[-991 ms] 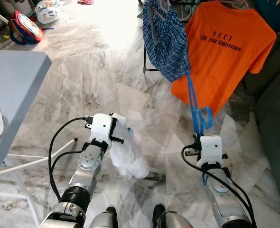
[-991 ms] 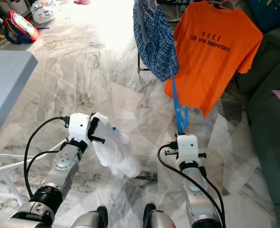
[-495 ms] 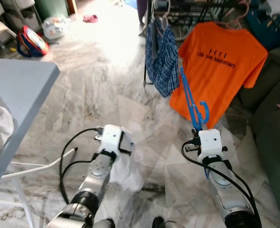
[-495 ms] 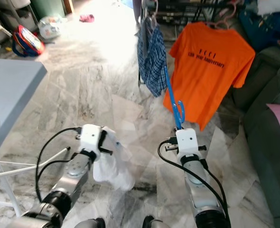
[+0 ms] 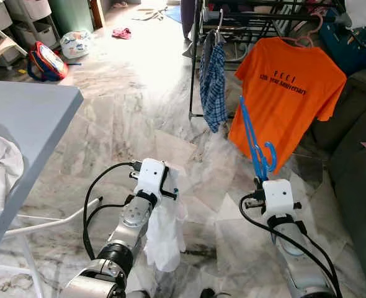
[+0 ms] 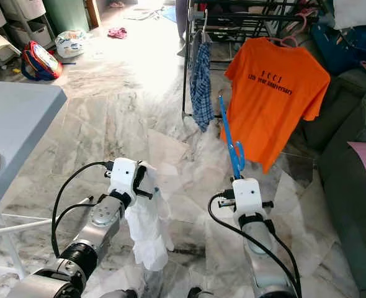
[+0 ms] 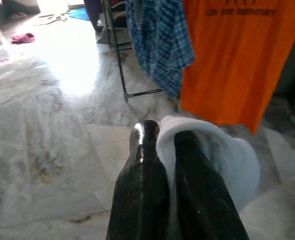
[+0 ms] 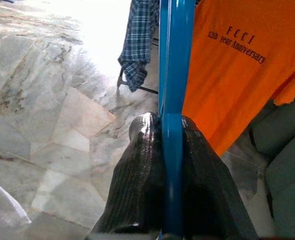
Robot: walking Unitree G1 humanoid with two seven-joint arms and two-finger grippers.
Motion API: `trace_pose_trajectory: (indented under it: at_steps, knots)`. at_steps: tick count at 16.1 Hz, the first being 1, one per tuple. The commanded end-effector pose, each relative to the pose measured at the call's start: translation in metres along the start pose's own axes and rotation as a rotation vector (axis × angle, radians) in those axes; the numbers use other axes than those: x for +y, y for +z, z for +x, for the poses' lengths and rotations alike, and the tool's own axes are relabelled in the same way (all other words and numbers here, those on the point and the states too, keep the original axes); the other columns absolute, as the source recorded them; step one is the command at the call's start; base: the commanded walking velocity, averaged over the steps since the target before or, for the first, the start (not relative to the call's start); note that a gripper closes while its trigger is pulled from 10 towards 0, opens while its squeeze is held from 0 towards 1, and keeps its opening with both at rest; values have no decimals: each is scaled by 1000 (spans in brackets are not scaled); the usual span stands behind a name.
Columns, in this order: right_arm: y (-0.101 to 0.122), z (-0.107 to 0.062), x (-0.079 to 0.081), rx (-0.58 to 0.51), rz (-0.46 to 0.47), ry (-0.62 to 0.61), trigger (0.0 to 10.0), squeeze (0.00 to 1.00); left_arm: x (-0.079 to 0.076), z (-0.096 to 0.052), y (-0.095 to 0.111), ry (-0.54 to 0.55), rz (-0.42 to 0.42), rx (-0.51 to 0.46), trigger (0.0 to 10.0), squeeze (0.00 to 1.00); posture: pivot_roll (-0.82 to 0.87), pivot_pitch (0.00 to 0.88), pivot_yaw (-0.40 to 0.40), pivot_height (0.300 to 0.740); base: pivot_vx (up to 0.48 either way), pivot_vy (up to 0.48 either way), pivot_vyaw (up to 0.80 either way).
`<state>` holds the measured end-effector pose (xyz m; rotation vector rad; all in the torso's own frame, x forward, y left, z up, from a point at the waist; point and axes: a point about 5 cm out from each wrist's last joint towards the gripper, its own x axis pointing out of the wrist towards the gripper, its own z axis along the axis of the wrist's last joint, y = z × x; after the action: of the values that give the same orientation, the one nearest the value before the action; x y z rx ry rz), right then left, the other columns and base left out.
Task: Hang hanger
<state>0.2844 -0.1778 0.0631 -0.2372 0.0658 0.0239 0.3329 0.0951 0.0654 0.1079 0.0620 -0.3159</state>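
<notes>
A blue plastic hanger (image 5: 250, 138) stands upright in front of me, and my right gripper (image 8: 163, 120) is shut on one end of it. Its hook (image 5: 269, 155) curls just above the wrist. My left gripper (image 7: 162, 132) is shut on a white garment (image 5: 164, 233) that hangs limp below it. Ahead stands a dark drying rack (image 5: 257, 12) with an orange T-shirt (image 5: 282, 99) on a pink hanger and a blue plaid garment (image 5: 214, 84) beside it. Both grippers are well above the marble floor, well short of the rack.
A grey table (image 5: 28, 118) with white laundry (image 5: 0, 167) on it stands at my left. A dark sofa (image 5: 357, 155) runs along the right. A red bag (image 5: 43, 62) and storage bins lie at the far left. Open marble floor (image 5: 139, 105) leads to the rack.
The camera has tilted up, so more of the rack shows. The white garment has swung from billowing sideways to hanging straight down. Both grips are unchanged.
</notes>
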Motion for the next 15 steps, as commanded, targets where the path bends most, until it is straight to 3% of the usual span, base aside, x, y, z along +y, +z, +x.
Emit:
trace_pose_trajectory:
  at_steps: [1,4,7,9,15]
  knots:
    - [1,-3,3,-1,4,7,10000,0,2,3,7,-16,-2,-31,10000,0,-67,131,4,740,0,0,-419]
    - [-8,-9,15,36,11,51,10000,0,6,-1,1,-18,-1,-17,10000,0,-44,138,-3,740,0,0,-515]
    - [-2,-5,19,35,-14,103,10000,0,6,-2,1,-16,-29,-23,10000,0,-51,147,-3,740,0,0,-738]
    - [0,-4,14,38,9,80,10000,0,3,-2,0,-35,-12,-11,10000,0,-37,147,-5,740,0,0,-800]
    - [-2,-4,20,53,6,109,10000,0,6,-3,-1,-26,-18,-13,10000,0,-24,151,-11,740,0,0,-800]
